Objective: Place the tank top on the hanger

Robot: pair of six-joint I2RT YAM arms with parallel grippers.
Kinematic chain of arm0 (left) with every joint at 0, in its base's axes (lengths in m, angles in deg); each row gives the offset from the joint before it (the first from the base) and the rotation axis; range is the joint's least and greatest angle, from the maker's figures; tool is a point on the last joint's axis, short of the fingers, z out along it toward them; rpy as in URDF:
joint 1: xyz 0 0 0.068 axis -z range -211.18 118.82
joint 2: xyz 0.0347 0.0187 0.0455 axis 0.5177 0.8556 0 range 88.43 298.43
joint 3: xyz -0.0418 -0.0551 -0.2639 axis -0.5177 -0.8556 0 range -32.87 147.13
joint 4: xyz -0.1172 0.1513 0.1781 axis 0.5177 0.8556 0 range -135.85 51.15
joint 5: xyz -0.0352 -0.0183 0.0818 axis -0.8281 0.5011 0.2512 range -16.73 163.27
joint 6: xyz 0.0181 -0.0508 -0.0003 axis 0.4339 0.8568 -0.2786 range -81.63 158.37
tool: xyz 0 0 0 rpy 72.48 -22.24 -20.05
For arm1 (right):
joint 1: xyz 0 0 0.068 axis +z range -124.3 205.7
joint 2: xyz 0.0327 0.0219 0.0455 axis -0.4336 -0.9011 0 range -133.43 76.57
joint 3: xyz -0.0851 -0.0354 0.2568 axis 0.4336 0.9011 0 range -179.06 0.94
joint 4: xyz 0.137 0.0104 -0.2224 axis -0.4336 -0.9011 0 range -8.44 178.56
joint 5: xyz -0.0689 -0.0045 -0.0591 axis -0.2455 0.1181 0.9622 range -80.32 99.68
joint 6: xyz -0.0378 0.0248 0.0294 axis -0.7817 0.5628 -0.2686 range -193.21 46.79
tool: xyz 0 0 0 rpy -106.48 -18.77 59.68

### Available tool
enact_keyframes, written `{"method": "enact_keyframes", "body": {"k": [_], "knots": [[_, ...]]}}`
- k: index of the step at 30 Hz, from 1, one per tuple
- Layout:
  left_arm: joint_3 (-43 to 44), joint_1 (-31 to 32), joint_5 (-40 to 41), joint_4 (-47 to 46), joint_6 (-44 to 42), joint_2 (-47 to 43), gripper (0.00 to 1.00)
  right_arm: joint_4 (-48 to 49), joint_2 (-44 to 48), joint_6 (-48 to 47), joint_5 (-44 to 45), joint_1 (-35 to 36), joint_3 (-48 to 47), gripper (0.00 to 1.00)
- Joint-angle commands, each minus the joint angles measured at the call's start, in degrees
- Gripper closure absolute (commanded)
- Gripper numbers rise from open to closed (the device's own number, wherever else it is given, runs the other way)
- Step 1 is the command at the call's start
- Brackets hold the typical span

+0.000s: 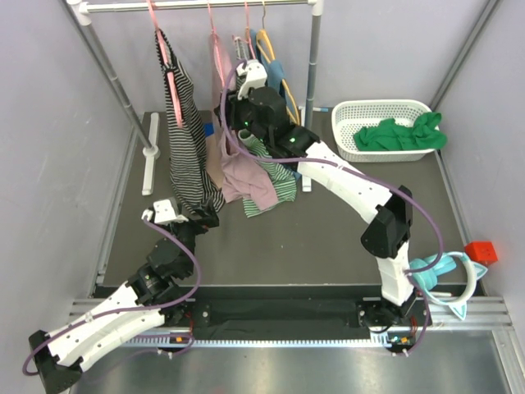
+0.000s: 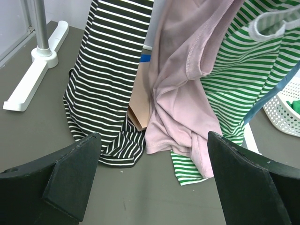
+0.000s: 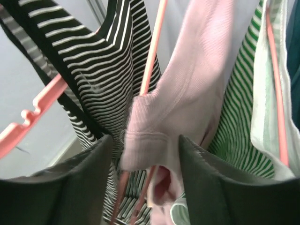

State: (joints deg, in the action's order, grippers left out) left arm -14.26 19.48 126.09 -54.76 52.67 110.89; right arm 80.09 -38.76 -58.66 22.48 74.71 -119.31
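One dusty-pink tank top [image 1: 246,176] hangs bunched against the thin salmon hanger [image 3: 151,61], squeezed between the black-striped top [image 2: 103,84] and the green-striped one [image 2: 239,79]. Right fingers [image 3: 215,187] sit half parted around its bunched strap. Left fingers [image 2: 70,178] gape wide, well above the counter [image 2: 37,136].

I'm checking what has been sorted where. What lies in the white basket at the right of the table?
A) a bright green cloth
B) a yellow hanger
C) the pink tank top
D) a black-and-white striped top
A: the bright green cloth lies heaped in the white basket, while the pink tank top hangs at the rack.
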Motion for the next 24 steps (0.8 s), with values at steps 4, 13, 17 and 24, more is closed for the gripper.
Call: {"method": "enact_keyframes", "body": {"k": [4, 13, 17, 24], "knots": [[-0.24, -0.03, 0.97, -0.41, 0.55, -0.57, 0.01, 3.99, 7.05, -2.85, -0.85, 0.91, 0.89, 0.18], [-0.24, -0.03, 0.97, -0.32, 0.55, -0.57, 0.01, 5.92, 11.17, -6.63, -0.67, 3.62, 4.22, 0.00], [-0.24, -0.03, 0.80, -0.15, 0.37, -0.57, 0.01, 9.77, 15.56, -12.34, 1.35, 6.79, 10.55, 0.00], [-0.15, -0.03, 0.97, 0.03, 0.37, -0.75, 0.01, 17.33, 26.01, -24.98, 2.49, 13.03, 24.78, 0.00]]}}
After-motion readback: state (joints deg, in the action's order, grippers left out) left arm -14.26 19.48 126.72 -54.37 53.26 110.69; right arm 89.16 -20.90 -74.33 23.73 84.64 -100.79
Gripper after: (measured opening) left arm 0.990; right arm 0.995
